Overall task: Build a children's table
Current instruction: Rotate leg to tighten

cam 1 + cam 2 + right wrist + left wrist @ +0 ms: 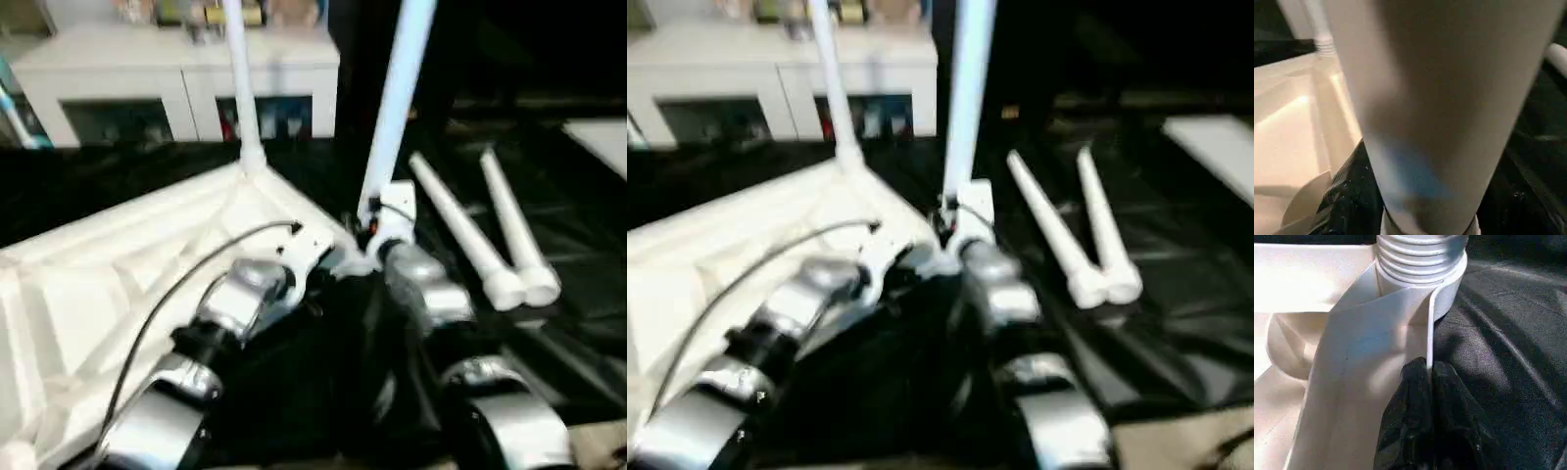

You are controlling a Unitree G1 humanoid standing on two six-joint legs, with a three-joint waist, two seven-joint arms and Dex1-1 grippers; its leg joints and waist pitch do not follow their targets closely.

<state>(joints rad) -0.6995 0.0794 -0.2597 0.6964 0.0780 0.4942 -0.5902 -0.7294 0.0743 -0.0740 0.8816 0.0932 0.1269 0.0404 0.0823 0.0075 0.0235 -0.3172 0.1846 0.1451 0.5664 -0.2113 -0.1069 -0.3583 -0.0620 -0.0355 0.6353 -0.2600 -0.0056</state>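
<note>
Children's table parts in white plastic are spread over the black-sheeted counter (578, 333) before us: the rectangular rimmed top (108, 284) lies upside down on our left, its ribbed underside up. One long tapered white leg (240, 78) stands upright in the far corner socket, and a second white leg (397, 98) rises at the nearer corner, leaning slightly. Our left gripper (1429, 382) has its two black fingers pinched narrow on the thin rim of the top, just beside the socket with the ribbed leg end (1420, 259). Our right gripper (377, 227) sits at the base of the second leg, closed around it; the leg's shaft looms close in our right wrist view. Two more loose white legs (490, 235) lie side by side on the counter to our right. A white glass-door cabinet (176, 83) stands behind.
</note>
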